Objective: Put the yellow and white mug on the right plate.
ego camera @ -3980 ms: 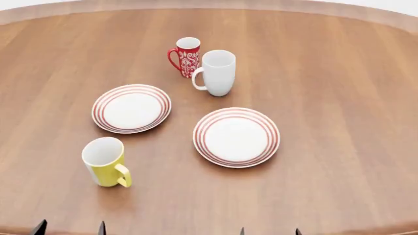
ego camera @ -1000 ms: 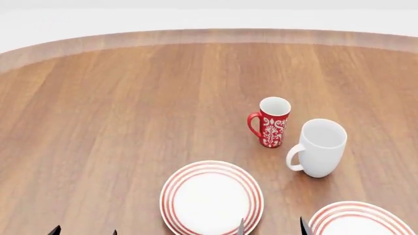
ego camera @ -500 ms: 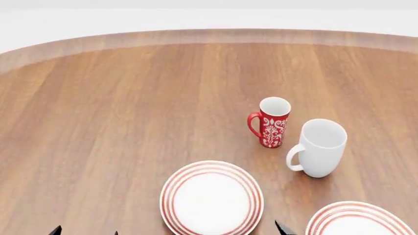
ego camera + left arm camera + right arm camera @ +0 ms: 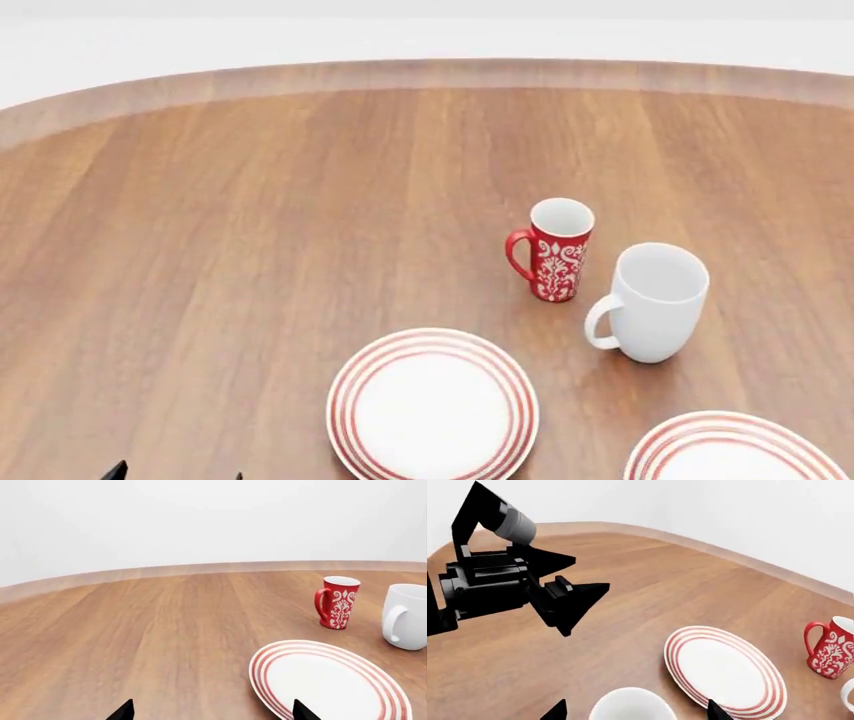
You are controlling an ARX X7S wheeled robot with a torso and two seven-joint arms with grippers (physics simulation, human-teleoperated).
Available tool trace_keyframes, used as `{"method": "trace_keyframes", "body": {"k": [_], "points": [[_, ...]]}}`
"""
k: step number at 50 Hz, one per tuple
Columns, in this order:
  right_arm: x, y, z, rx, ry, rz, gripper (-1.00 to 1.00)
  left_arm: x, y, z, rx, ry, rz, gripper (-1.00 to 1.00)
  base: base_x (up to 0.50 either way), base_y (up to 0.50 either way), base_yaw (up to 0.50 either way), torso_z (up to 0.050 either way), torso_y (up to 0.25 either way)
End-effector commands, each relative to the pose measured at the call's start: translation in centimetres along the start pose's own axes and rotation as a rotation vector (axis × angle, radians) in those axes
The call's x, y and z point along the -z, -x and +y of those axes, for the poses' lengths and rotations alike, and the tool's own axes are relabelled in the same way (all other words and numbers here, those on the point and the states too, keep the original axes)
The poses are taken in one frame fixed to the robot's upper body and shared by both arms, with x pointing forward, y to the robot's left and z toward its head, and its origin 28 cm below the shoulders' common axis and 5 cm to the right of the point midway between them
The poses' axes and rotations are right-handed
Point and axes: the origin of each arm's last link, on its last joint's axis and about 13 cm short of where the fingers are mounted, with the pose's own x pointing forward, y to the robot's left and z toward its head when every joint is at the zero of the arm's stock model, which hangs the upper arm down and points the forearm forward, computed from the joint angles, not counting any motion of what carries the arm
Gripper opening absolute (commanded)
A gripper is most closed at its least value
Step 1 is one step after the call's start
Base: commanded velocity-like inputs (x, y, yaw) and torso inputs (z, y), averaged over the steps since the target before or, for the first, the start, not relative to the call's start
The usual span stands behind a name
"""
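Observation:
In the right wrist view a round white mug mouth (image 4: 630, 706) lies between my right gripper's (image 4: 637, 713) two spread fingertips. It looks like the white inside of the yellow and white mug, though no yellow shows. The right gripper is open and out of the head view. The right plate (image 4: 694, 442), white with red rings, is cut off at the head view's bottom right. My left gripper (image 4: 213, 712) is open and empty over bare wood beside the left plate (image 4: 327, 680). Its tips show in the head view (image 4: 178, 474), and it also shows in the right wrist view (image 4: 592, 572).
The left plate (image 4: 434, 405) lies at the front centre. A red white-patterned mug (image 4: 561, 250) and a taller all-white mug (image 4: 654, 300) stand behind the plates, close together. The round wooden table's far edge (image 4: 427, 72) curves across the back.
My right gripper's fingertips, at the head view's bottom edge one second ago, have dropped out of that view. Since four seconds ago the head view has shifted and the yellow mug has left it.

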Motion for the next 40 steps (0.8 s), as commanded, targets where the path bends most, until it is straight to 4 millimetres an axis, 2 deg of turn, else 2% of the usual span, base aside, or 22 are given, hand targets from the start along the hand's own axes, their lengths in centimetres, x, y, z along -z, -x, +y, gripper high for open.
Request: {"method": "trace_keyframes", "body": {"k": [1, 2, 9, 31, 40], "points": [[0.7, 1.0, 0.2, -0.069, -0.024, 0.081, 1.0, 0.0, 0.0, 0.0, 0.0, -0.002, 0.0, 1.0, 0.0, 0.0, 0.0, 0.0, 0.0], [1.0, 1.1, 0.2, -0.059, -0.007, 0.145, 1.0, 0.0, 0.0, 0.0, 0.0, -0.002, 0.0, 1.0, 0.0, 0.0, 0.0, 0.0, 0.0], [1.7, 1.5, 0.1, -0.083, -0.043, 0.185, 1.0, 0.0, 0.0, -0.1, 0.0, -0.003, 0.0, 1.0, 0.0, 0.0, 0.0, 0.0, 0.0], [3.8, 1.4, -0.4, -0.073, -0.118, 0.222, 1.0, -0.3, 0.2, -0.1, 0.01, 0.008, -0.007, 1.0, 0.0, 0.0, 0.0, 0.0, 0.0], [4.0, 1.2, -0.9, -0.069, -0.128, 0.226, 1.0, -0.3, 0.2, -0.1, 0.013, 0.009, -0.004, 1.0, 0.0, 0.0, 0.0, 0.0, 0.0]]}}
